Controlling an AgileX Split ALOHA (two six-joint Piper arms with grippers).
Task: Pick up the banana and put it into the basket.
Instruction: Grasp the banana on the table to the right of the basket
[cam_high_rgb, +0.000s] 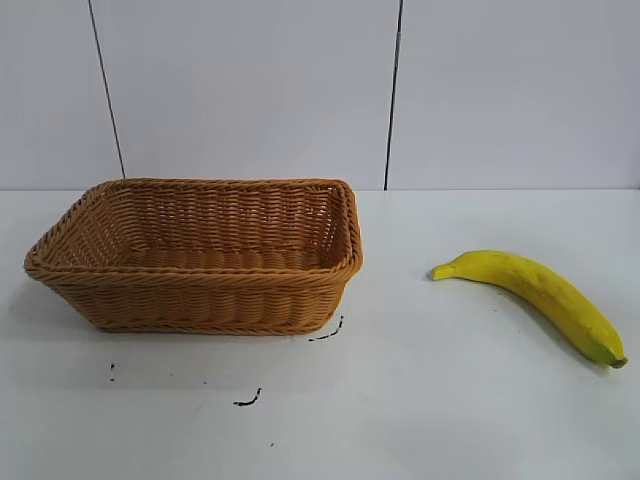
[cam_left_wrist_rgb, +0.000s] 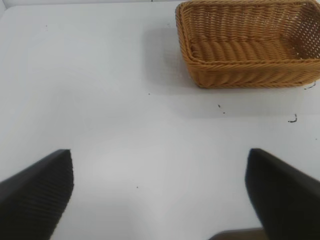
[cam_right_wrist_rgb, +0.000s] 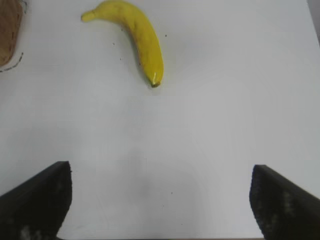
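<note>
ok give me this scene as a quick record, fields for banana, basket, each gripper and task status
banana: banana lies flat on the table, to the right of the basket in the exterior view, apart from it
basket: basket upright, nothing seen inside
right gripper: right gripper open, above bare table, short of the banana, holding nothing
left gripper: left gripper open, holding nothing, basket ahead of it
marks: small dark marks on the table by the basket
task status: banana not yet picked up

The banana (cam_right_wrist_rgb: 135, 37) lies on the white table (cam_right_wrist_rgb: 225, 100). The right gripper (cam_right_wrist_rgb: 160, 200) hangs above, fingers (cam_right_wrist_rgb: 37, 200) spread wide, apart from it.
</note>
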